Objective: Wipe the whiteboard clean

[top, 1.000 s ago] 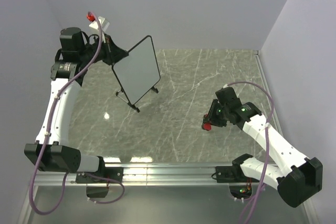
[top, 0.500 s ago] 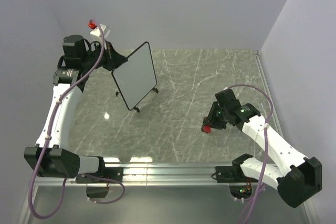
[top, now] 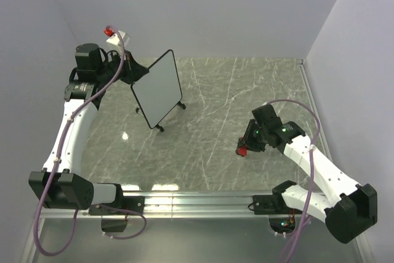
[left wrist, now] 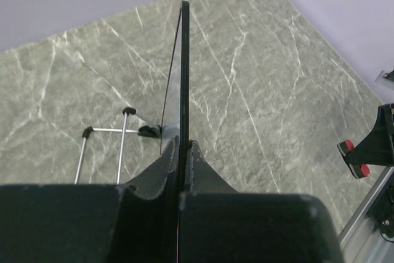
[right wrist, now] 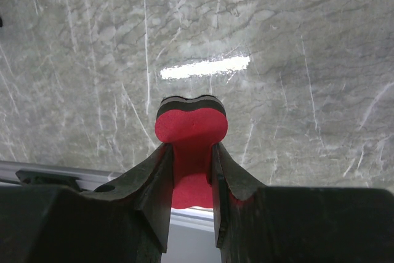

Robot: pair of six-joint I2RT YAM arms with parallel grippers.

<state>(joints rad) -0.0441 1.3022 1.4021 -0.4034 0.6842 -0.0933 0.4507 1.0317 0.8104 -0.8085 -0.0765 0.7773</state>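
Whiteboard point(top: 158, 89): white face, thin black frame, upright at the table's point(top: 246, 84) far left; seen edge-on from the left wrist point(left wrist: 184, 72). Wire stand legs point(left wrist: 104, 132) below; whether they touch the surface cannot be told.
Left gripper point(top: 132, 74) point(left wrist: 182, 147): jaws clamped narrowly on the board's edge.
Right gripper point(top: 247, 145) point(right wrist: 191, 152): low over the table's right side, well apart from the board, jaws pinching the red eraser point(top: 243, 149) point(right wrist: 191, 124) at its waist.

We find the whiteboard point(top: 158, 90) at the far left of the bench point(top: 246, 84), its edge in the left hand point(left wrist: 183, 152). Well apart, at the near right, the right hand point(right wrist: 189, 152) holds the eraser point(top: 243, 149).
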